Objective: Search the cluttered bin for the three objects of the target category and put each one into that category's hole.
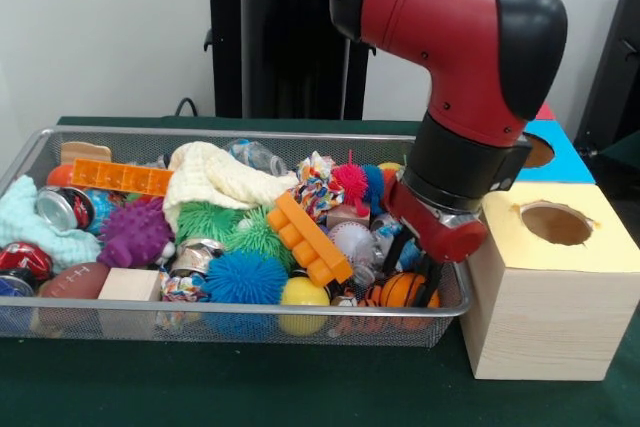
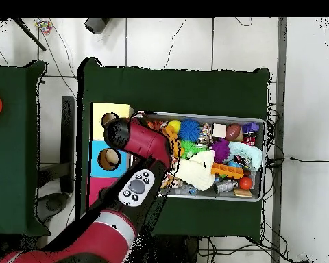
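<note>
The wire mesh bin (image 1: 250,313) lies on the green table, full of toys; it also shows in the overhead view (image 2: 262,123). My gripper (image 1: 412,270) reaches down into the bin's right end in the front view. Its black fingers (image 1: 431,285) stand apart. A wrinkly clear bottle with some blue on it (image 1: 383,234) lies against the left finger, partly hidden. I cannot tell whether the fingers touch it. A second clear bottle (image 1: 256,156) lies at the back behind a cream cloth (image 1: 215,179). In the overhead view the red arm (image 2: 143,140) covers the gripper.
A wooden box with a yellow top and round hole (image 1: 556,223) stands right beside the bin; a blue-topped box (image 1: 565,159) stands behind it. Dented cans (image 1: 64,209) (image 1: 22,261), an orange brick (image 1: 308,239), spiky balls (image 1: 245,277) and a small basketball (image 1: 405,290) crowd the bin.
</note>
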Robot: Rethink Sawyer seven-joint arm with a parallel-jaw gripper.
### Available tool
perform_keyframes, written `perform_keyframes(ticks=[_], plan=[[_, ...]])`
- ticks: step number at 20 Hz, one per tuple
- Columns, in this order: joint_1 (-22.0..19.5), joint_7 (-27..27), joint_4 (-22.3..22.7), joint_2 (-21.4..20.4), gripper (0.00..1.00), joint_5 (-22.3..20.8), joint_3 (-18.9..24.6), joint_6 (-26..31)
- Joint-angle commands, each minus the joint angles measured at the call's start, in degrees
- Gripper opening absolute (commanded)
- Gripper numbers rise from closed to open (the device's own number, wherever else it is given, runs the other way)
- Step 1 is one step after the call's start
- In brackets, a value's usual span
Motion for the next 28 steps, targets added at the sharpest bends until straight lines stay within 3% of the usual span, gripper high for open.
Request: perform_keyframes(ticks=[1, 10, 23, 28], plan=[[-1.1, 8.44, 10.7, -4.91, 1.0, 0.12, 8.85, -4.19], [0.63, 8.77, 15.04, -9.89, 1.0, 0.19, 8.67, -2.19], [0.87, 10.05, 11.63, -6.85, 1.0, 0.46, 7.27, -1.17], [-0.97, 8.25, 9.63, -4.1, 1.0, 0.5, 10.24, -2.76]])
